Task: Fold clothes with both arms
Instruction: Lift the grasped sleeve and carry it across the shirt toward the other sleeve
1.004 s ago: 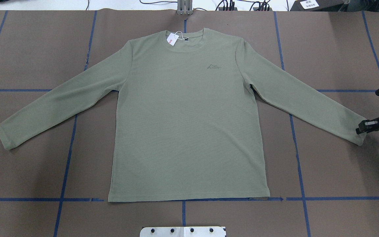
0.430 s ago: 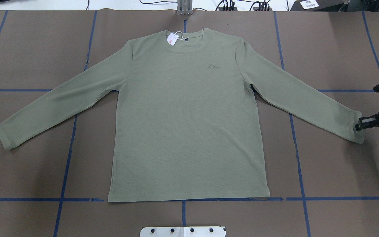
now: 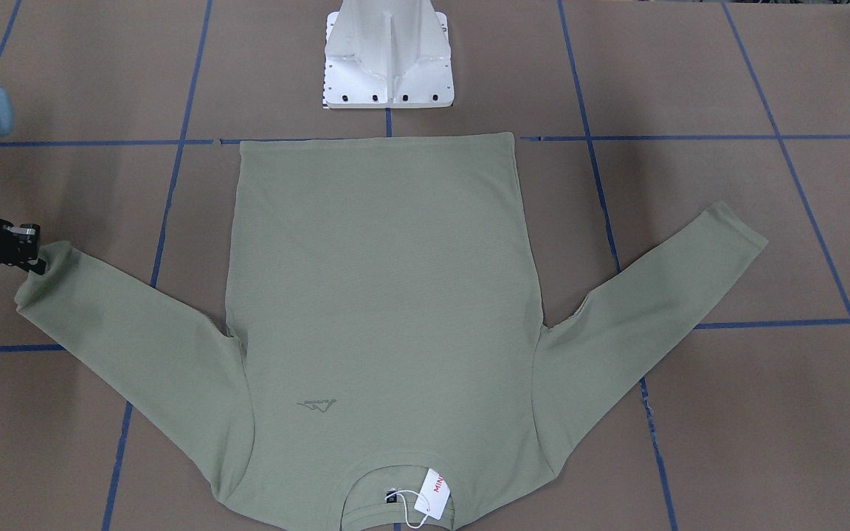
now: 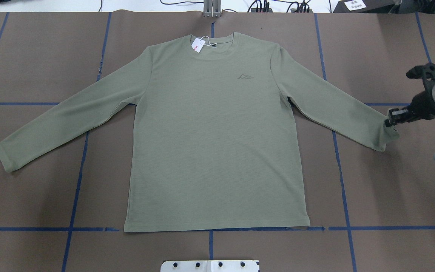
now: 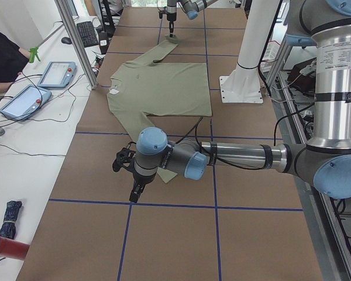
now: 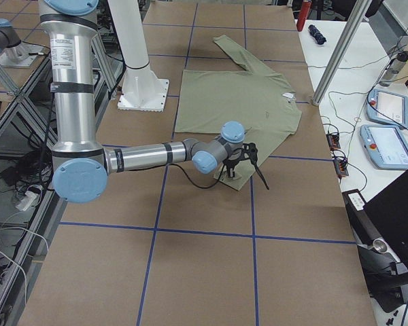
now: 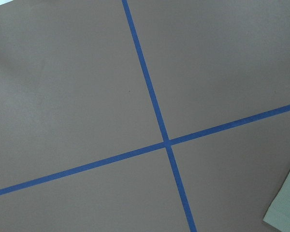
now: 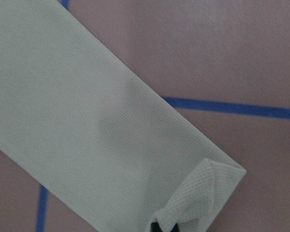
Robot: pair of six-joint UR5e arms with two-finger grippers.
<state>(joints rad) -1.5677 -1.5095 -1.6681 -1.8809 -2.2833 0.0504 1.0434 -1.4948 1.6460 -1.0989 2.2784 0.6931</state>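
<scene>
One right tool (image 4: 388, 122) clamps the shirt (image 4: 217, 143) cuff; left tool (image 5: 135, 195) is open and empty.

The shirt (image 4: 217, 143) lies flat across the middle of the table (image 4: 32, 56), with bare brown surface open beyond both sleeves and between sleeves and body. The pedestal (image 3: 388, 66) stands just beside the hem. The left arm (image 5: 240, 155) hovers high near one cuff, and the right gripper (image 4: 388, 123) pinches the other.

Shirt (image 4: 217, 143) on table (image 4: 32, 60), hem toward pedestal (image 4: 210, 265); right hand (image 4: 389, 122) at sleeve cuff (image 4: 384, 138).
</scene>
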